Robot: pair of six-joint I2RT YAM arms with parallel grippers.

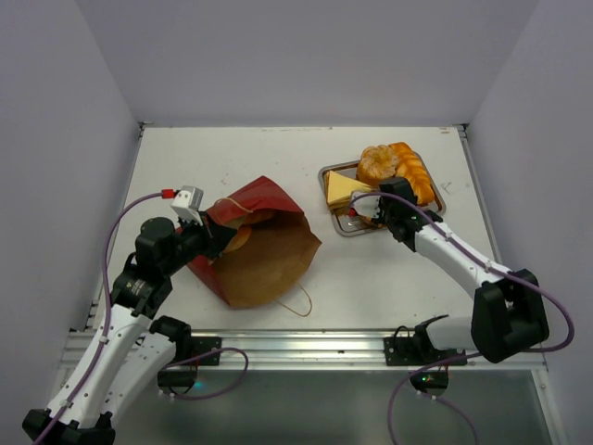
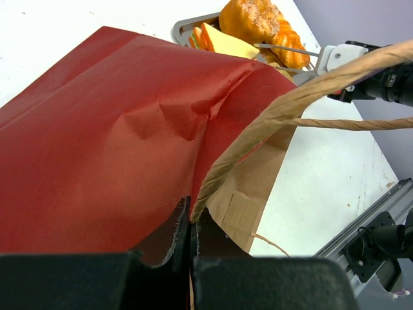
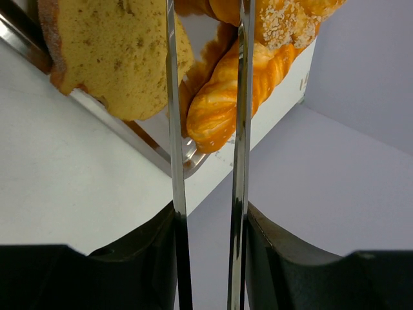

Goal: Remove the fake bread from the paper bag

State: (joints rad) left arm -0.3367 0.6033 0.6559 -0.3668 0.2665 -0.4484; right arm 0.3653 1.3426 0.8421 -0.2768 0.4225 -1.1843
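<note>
The left gripper [image 2: 191, 223] is pinching the rim of the paper bag [image 1: 264, 250], which is lying on its side on the table [image 1: 232, 158]. The right gripper [image 3: 206, 97] is hovering with its fingers apart and empty at the tray [image 1: 339, 225], where the fake bread [image 1: 394, 167] is lying.

Paper bag [image 2: 97, 148] interior visible through its open mouth; round bread cropped at top edge.

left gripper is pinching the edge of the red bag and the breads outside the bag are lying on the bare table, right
Not quite. The left gripper does pinch the paper bag at its edge, but the breads outside it lie in the metal tray, not on the bare table; the top external view shows this.
</note>
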